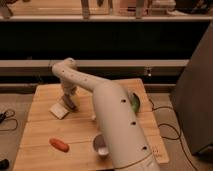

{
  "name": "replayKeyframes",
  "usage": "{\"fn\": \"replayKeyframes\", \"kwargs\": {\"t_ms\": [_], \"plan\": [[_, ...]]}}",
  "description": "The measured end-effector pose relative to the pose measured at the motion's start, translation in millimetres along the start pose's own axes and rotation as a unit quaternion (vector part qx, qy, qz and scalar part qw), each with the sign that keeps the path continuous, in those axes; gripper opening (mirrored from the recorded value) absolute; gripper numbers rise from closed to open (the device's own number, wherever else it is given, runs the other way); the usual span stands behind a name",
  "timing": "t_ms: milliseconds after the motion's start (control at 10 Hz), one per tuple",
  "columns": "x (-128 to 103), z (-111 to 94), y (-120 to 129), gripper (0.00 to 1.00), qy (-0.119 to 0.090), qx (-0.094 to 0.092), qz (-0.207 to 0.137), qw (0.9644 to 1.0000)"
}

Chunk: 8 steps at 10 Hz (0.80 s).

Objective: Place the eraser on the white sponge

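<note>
My gripper (70, 103) hangs low over the back left of the wooden table (45, 131), at the end of the white arm that reaches away from the camera. The white sponge (58, 111), a flat cream pad, lies on the table right at the gripper's lower left, touching or nearly touching it. A small dark shape shows at the gripper's tip. It may be the eraser, but I cannot tell whether it is that or part of the gripper, nor whether anything is held.
An orange-red oblong thing (59, 145) lies near the front left. A white cup (100, 146) stands at the front, beside the arm's thick lower segment. A green thing (135, 103) peeks out behind the arm at the right. A dark cabinet stands to the right of the table.
</note>
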Motion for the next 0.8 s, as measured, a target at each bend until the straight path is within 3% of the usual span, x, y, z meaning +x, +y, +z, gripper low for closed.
{"fn": "replayKeyframes", "kwargs": {"t_ms": [500,700,800], "plan": [[-0.2,4.1,-1.5,0.66,0.003,0.001,0.0,1.0],[-2.6,5.4,-2.6,0.69,0.003,0.001,0.003,1.0],[-3.0,6.9,-2.8,0.63,0.002,0.0,0.004,1.0]]}}
